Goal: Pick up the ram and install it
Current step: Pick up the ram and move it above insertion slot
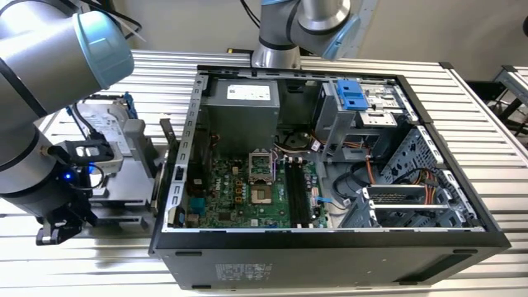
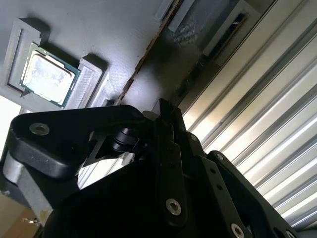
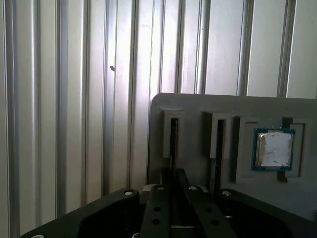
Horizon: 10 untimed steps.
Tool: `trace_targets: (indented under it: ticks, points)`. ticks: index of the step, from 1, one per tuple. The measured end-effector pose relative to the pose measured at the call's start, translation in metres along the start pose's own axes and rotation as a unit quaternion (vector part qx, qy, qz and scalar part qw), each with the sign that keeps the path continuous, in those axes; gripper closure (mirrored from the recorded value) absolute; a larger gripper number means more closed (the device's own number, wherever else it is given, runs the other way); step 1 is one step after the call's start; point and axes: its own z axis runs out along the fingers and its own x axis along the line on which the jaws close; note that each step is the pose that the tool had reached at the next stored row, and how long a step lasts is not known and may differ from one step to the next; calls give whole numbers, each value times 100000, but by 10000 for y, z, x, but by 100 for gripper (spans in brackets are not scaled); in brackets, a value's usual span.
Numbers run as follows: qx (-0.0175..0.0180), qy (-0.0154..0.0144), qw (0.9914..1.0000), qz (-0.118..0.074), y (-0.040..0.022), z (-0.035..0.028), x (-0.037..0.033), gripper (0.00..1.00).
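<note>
A table [image 1: 486, 105] of ribbed, silvery metal slats spread across the exterior view, its grooves running from side to side. Behind it, along the top of the frame, stood a plain pale wall [image 1: 429, 28]. At the upper right edge a second slatted surface [image 1: 513, 80] stood just apart. In the second wrist view the slats [image 2: 277, 99] caught bright light in white streaks.

Robotics lab, PC-assembly test cell indicated. Worktop [image 1: 493, 117] built from ribbed aluminium profile. Desktop computer case [image 1: 330, 260] laid open on it, motherboard [image 1: 239, 198] exposed. Robot arm [image 1: 49, 74] seen at exterior view's left, another arm [image 1: 285, 37] mounted behind case. Parts staged in grey fixture [image 3: 198, 106]: processor [image 3: 274, 148] seated in pocket, ram [image 3: 174, 139] stood edge-up in slot.
</note>
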Motion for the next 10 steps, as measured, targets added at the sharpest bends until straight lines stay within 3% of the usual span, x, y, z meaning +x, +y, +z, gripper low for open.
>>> trace_targets:
  ticks: [10]
  points:
    - [25, 1, 100000, 0, 0, 0, 0, 100]
